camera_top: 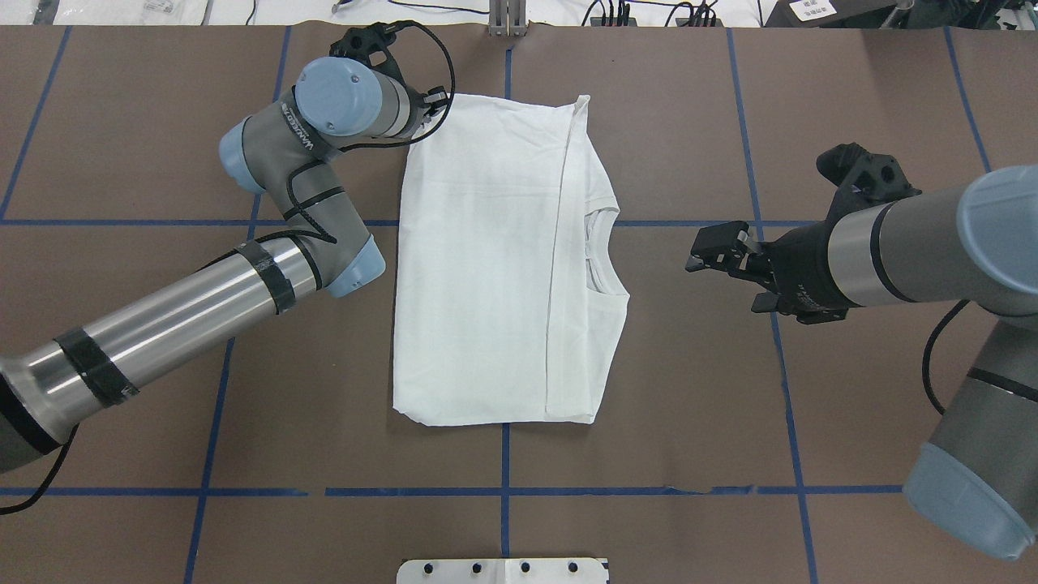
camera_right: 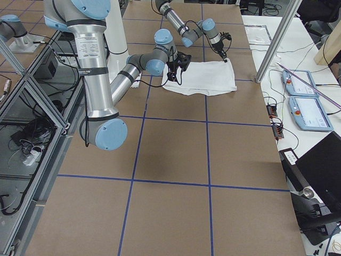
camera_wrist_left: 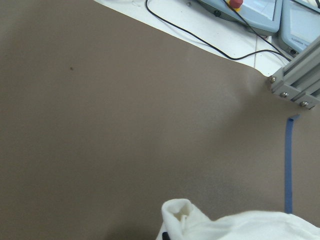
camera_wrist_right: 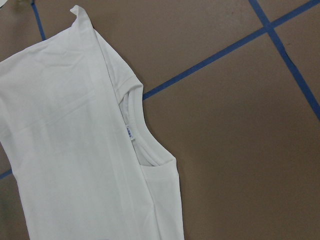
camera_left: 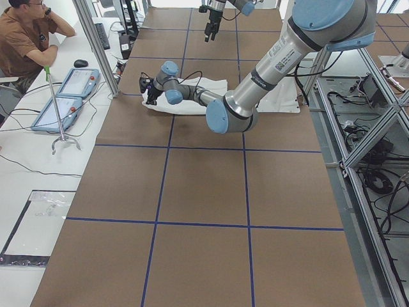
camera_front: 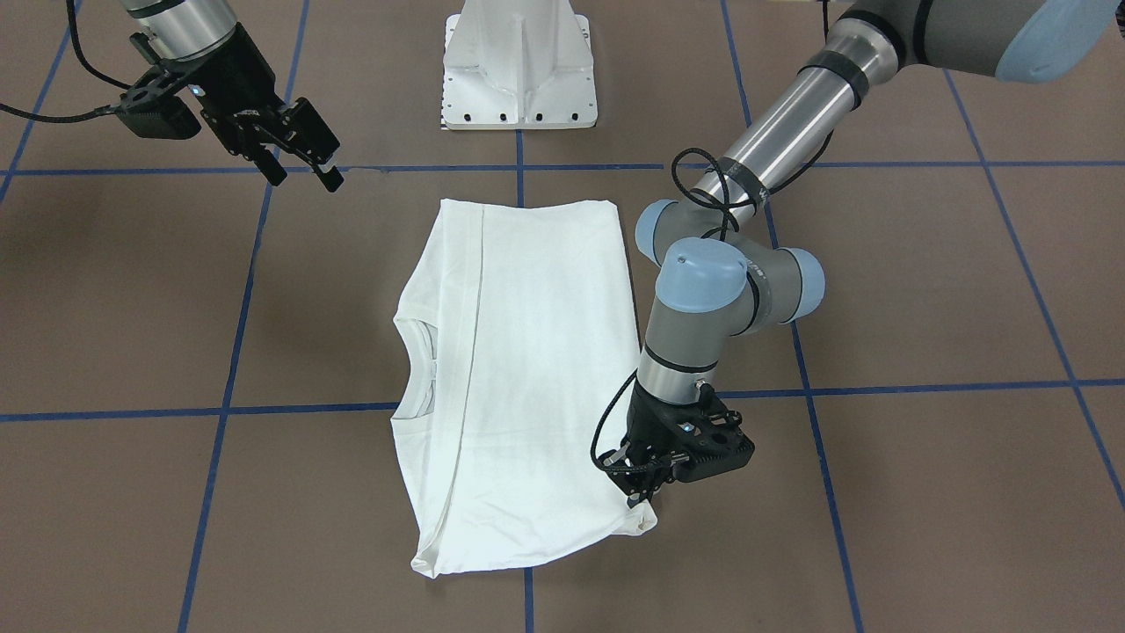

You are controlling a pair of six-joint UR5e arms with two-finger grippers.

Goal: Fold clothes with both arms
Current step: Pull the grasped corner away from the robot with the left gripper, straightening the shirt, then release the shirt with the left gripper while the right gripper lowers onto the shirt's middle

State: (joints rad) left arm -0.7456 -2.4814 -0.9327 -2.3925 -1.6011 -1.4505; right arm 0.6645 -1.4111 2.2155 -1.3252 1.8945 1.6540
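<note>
left arm at the far corner, right arm standing off

the white t-shirt [camera_top: 486, 268] lies folded into a long panel in the middle of the table [camera_top: 689, 405]. its long axis runs away from the robot, with the collar [camera_top: 600, 251] on its right edge. the left end effector [camera_front: 640, 494] is at the far left corner, apparently pinched on the cloth. the right end effector [camera_front: 306, 176] hangs with its fingers apart, well off the collar side. the left arm is nearer, so the next fold likely starts there.

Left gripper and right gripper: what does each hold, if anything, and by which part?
Left gripper seems to pinch the T-shirt by its operator-side corner, on the edge opposite the collar. Right gripper is open, holding nothing.
</note>
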